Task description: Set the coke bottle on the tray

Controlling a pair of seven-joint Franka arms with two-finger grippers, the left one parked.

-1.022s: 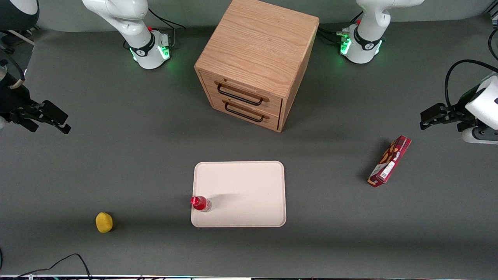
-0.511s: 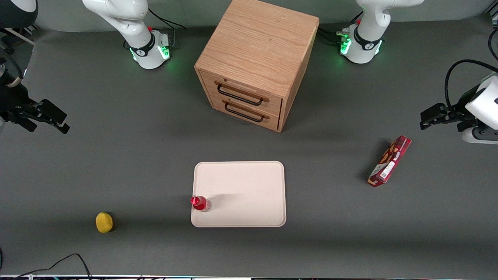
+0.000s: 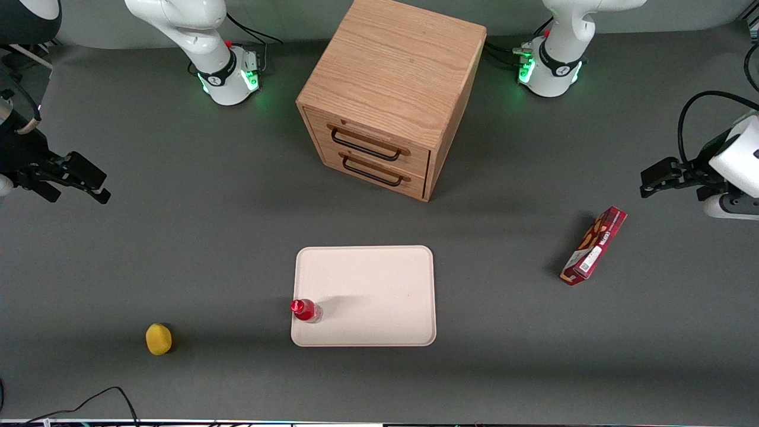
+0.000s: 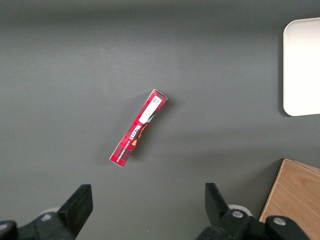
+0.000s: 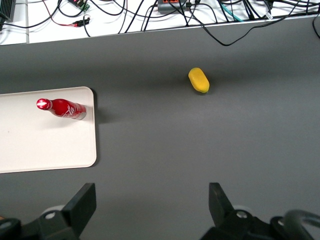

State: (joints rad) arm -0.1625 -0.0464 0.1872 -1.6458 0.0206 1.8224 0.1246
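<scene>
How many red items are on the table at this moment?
2. The coke bottle stands on the tray at its edge nearest the working arm's end; the red snack box lies toward the parked arm's end. The gripper, open, holds nothing.

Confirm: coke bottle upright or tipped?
Upright. The coke bottle stands on its clear base at the tray edge, cap up, shadow cast across the tray. The gripper is open, far off at the working arm's end.

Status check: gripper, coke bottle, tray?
Gripper open, empty, at the working arm's end of the table. Coke bottle upright on tray, at its edge. Nothing touching it.
</scene>
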